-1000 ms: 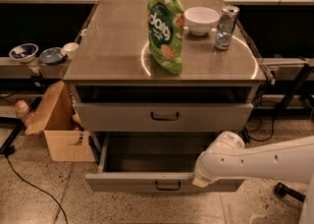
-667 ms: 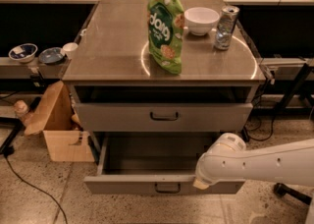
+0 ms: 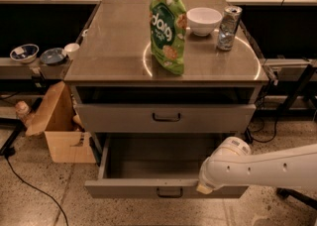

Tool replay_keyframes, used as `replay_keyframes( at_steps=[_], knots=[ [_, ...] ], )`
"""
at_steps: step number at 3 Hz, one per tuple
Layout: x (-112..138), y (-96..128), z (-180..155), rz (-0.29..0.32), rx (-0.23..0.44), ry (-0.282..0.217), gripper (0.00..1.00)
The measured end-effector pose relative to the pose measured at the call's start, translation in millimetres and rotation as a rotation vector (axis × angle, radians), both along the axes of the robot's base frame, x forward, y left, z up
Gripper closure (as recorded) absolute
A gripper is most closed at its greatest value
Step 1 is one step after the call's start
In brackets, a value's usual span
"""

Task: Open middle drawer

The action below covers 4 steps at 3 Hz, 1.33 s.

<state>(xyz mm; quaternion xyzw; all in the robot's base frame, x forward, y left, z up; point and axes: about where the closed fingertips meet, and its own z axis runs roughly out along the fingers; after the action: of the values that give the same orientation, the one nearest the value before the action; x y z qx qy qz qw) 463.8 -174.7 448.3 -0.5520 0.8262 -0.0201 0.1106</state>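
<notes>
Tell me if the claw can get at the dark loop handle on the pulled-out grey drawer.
Probably yes. The claw sits against the front panel of the pulled-out grey metal drawer, just right of its small dark loop handle, with nothing between them.

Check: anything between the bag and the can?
Camera view: a white bowl, set slightly back. The gripper is low, at the middle drawer front.

tabletop [image 3: 114, 46]: green snack bag [image 3: 167, 34] | white bowl [image 3: 204, 20] | can [image 3: 228, 28] | floor [image 3: 39, 195] left: cardboard box [image 3: 64, 138]
</notes>
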Motion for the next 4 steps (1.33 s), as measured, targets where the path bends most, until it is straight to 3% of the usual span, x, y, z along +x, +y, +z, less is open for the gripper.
replay_keyframes(
  at_steps=[2, 3, 4],
  knots=[
    [-23, -9, 11, -0.056, -0.003, 0.000, 1.00],
    [-59, -27, 13, -0.101, -0.019, 0.033, 1.00],
    [-128, -57, 23, -0.166, -0.037, 0.075, 1.00]
  ],
)
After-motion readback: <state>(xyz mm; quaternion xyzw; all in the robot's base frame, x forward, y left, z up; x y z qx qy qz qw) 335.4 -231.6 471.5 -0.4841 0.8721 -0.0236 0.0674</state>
